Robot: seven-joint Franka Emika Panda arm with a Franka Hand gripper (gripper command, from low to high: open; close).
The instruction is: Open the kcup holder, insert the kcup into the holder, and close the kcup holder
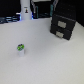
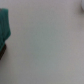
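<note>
The kcup (image 1: 20, 49), a tiny whitish cup with a green top, stands upright on the white table toward the exterior view's left. The kcup holder (image 1: 63, 26), a black box with two stacked front panels bearing small pale marks, sits at the back on the exterior view's right, both panels flush. Cup and holder are far apart. No gripper shows in the exterior view. The wrist view shows mostly blurred pale surface, with one teal gripper finger at the left edge.
A tall white bottle-like object (image 1: 25, 10) with a blue glow beside it stands at the back of the table, with dark clutter (image 1: 42, 7) behind. A blurred teal gripper finger and a dark patch (image 2: 2, 51) sit at the wrist view's edge.
</note>
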